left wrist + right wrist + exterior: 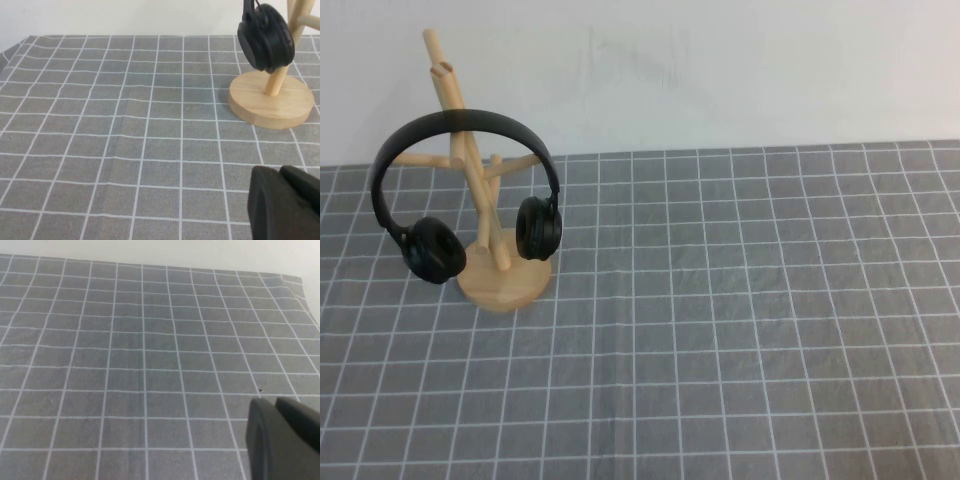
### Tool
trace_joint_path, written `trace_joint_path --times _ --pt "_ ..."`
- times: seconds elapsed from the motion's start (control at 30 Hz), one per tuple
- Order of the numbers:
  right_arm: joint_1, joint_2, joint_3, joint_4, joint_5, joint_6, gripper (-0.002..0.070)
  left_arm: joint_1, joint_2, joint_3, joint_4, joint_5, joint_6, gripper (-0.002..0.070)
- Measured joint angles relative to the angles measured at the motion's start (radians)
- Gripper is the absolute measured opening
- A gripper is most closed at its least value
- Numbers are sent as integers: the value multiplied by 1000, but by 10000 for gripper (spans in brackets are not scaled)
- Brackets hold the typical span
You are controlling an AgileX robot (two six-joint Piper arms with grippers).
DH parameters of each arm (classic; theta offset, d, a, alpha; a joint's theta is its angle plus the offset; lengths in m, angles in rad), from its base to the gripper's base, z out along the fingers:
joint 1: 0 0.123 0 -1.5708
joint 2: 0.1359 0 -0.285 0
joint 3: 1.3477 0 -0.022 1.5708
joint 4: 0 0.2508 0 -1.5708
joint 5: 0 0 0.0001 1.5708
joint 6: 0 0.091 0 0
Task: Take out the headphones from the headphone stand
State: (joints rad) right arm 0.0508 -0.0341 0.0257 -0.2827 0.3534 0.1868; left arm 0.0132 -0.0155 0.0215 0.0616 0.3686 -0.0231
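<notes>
From the high camera we see the headphone stand (503, 270), a light wooden tree with a round base, standing on the counter (740, 320) at the far left. The counter has a grey cloth with white squares. The black headphones (460, 195) hang on the stand. The thin band arches over the slanted trunk, and one round ear cup hangs on each side, just above the base. We see no arms from up here.

From the left wrist camera we see the stand's round base (272, 100) and part of the trunk. One ear cup (265, 37) hangs in front of the trunk, just above the base. The left gripper (285, 202) is a dark shape at the edge, above the cloth and apart from the stand. Its jaws are shut.

From the right wrist camera we see just the grey cloth and the right gripper (282, 437), a dark shape at the edge, above the cloth. Its jaws are shut too.
</notes>
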Motion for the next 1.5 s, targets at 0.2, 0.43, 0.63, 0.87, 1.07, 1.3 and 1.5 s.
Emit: trace_joint_path --times 0.2,0.43,0.63,0.87,1.07,1.3,1.5 --pt "0 0 0 0 0 0 -6 0 0 0 0 0 0 -3" --pt "0 0 0 0 0 0 -6 0 0 0 0 0 0 -3" --pt "0 0 0 0 0 0 -6 0 0 0 0 0 0 -3" --pt "0 0 0 0 0 0 -6 0 0 0 0 0 0 -3" --pt "0 0 0 0 0 0 -6 0 0 0 0 0 0 -3" --pt "0 0 0 0 0 0 -6 0 0 2 0 -34 0 -3" --pt "0 0 0 0 0 0 -6 0 0 6 2 -356 0 -3"
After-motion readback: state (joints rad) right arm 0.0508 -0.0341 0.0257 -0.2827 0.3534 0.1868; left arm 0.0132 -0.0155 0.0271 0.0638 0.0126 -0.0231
